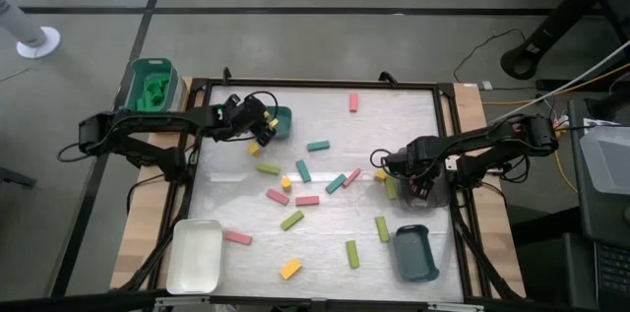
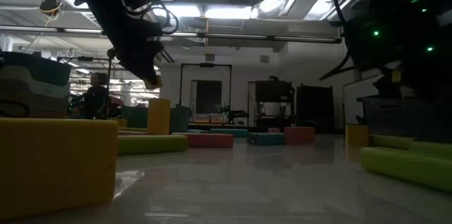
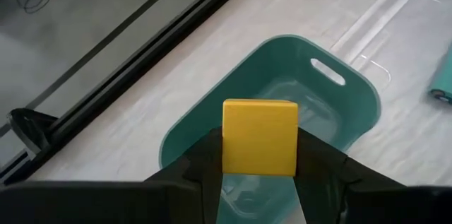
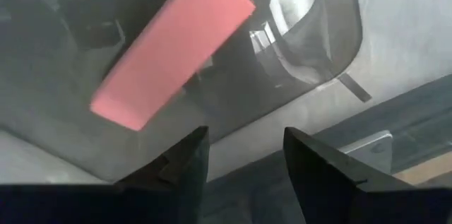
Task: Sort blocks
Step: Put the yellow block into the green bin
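Note:
My left gripper (image 1: 266,127) hangs over the near end of a teal tray (image 3: 282,97) at the table's far left, shut on a yellow block (image 3: 259,136). My right gripper (image 4: 244,157) stands open at the table's right side, pointing down over a grey tray (image 4: 282,104). A pink block (image 4: 173,47) lies flat in that tray, ahead of the fingers and untouched. Several pink, teal, lime and yellow blocks lie flat on the tabletop between the arms, such as a teal one (image 1: 303,170) and a pink one (image 1: 308,200). My left gripper pinches the yellow block by two opposite side faces (image 3: 227,155) between its two fingers. The fingers slant downward toward the teal tray. The block is lifted clear, its square face upright, above the tray's near rim.
A white tray (image 1: 195,253) sits at the near left corner and a dark teal tray (image 1: 413,253) at the near right. A green tub (image 1: 153,84) with green pieces stands off the table's far left corner. A raised black frame (image 1: 315,83) borders the table.

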`<action>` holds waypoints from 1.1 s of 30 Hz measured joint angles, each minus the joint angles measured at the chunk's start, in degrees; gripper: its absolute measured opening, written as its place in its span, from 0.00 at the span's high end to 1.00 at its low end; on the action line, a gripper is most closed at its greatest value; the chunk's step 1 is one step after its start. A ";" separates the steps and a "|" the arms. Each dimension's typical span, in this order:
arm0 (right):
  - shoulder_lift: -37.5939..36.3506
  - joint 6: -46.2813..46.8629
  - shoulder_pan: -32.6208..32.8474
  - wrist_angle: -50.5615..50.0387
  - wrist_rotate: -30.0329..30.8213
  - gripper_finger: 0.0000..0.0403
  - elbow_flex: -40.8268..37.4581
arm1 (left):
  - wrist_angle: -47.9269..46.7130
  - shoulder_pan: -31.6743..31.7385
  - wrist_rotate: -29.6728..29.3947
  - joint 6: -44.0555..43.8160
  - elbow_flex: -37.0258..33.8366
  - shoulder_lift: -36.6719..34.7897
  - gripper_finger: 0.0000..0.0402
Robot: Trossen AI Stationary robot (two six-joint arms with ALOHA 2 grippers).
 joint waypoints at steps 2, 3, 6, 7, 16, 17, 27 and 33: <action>0.00 0.81 0.00 -0.01 -0.06 0.54 0.00 | 0.01 0.65 -0.01 0.00 0.00 0.20 0.68; 0.00 1.37 0.00 0.03 -0.22 0.54 0.00 | 0.00 0.92 -0.01 0.00 0.00 0.35 0.68; 0.00 3.55 0.00 0.14 -1.27 0.54 0.00 | 0.13 1.82 -0.02 -0.57 0.00 1.34 0.68; 0.00 4.80 0.01 0.25 -1.97 0.54 0.00 | 0.07 2.18 -0.02 -1.51 0.00 1.92 0.68; 0.00 10.65 0.07 0.49 -7.26 0.54 0.02 | 1.27 4.79 0.00 -4.32 0.00 7.58 0.68; 0.00 10.63 0.07 0.51 -7.26 0.54 0.02 | 1.95 4.95 -0.02 -3.98 0.00 7.88 0.68; 0.04 8.77 0.04 -6.34 -4.42 0.54 6.32 | 4.30 4.93 -0.02 -1.74 0.00 8.83 0.63; 0.04 8.63 0.04 -17.09 5.32 0.54 15.17 | 4.26 4.91 0.06 -4.17 0.00 8.83 0.50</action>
